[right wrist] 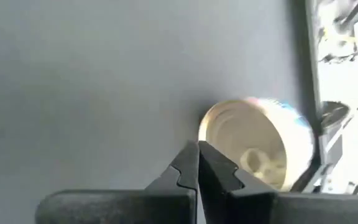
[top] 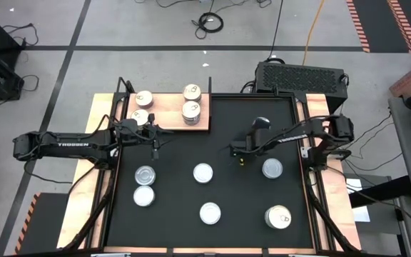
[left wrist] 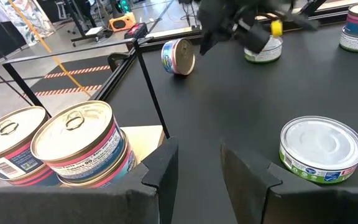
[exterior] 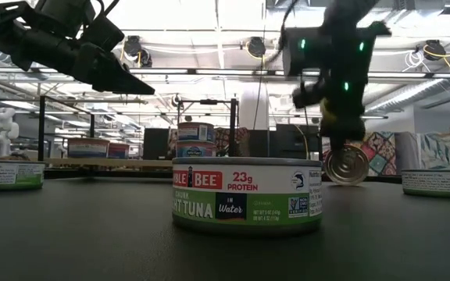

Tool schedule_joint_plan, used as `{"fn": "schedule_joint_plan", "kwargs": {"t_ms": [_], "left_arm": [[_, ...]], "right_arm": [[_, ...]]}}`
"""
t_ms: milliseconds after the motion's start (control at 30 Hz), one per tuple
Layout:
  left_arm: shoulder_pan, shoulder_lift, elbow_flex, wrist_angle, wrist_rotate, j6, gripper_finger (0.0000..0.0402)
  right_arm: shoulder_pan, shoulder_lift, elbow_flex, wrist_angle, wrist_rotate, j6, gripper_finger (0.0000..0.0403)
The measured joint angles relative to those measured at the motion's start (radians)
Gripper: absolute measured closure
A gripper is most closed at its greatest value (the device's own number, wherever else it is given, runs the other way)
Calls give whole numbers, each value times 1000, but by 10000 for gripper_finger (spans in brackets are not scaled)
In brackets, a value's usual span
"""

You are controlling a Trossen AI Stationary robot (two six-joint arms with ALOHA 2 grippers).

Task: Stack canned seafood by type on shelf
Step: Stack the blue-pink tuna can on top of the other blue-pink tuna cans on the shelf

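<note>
we see our left gripper [top: 155,150] hanging over the black mat [top: 184,221] just off the near edge of the shelf [top: 168,121], its fingers [left wrist: 166,163] slightly parted and released, grasping nothing. the shelf sits at the mat's far left corner and carries six gold-lidded tins [top: 191,111], two toward its left end and two stacks of two toward its right. our right gripper [top: 235,152] is over the middle of the mat, its fingers [right wrist: 194,163] clenched together with nothing between them. just beside it a tipped tin [left wrist: 178,56] lies on its side on the mat, near the far edge, its gold lid facing the right wrist camera. seven more tins stand upright on the mat: a silver pair [top: 145,185] toward the left, one in the centre [top: 203,172], one at the near middle [top: 210,213], one to the right [top: 272,168], and a gold-lidded tin [top: 278,217] stacked on a green-labelled one at the near right. the low view shows a green-labelled tuna tin [exterior: 247,195] closest to the desk's front.
</note>
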Motion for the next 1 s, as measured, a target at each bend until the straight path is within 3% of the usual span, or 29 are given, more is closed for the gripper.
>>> {"fn": "schedule_joint_plan", "kwargs": {"t_ms": [100, 233, 367, 567, 633, 767, 1000], "left_arm": [[0, 0, 0, 0, 0, 0, 279], [0, 0, 0, 0, 0, -6, 279], [0, 0, 0, 0, 0, -6, 279], [0, 0, 0, 0, 0, -6, 279], [0, 0, 0, 0, 0, -6, 279], [0, 0, 0, 0, 0, -6, 279], [0, 0, 0, -1, 0, -6, 279]], "right_arm": [[15, -74, 26, -37, 37, 3, 402], [-58, -233, 15, -59, 47, 6, 402], [-196, -347, -21, -64, -100, 14, 402], [-310, -376, -112, 69, -360, -112, 402], [-335, -369, -123, 78, -403, -133, 402], [-372, -338, -134, 69, -446, -163, 402], [-414, -282, -132, 78, -384, -182, 403]]}}
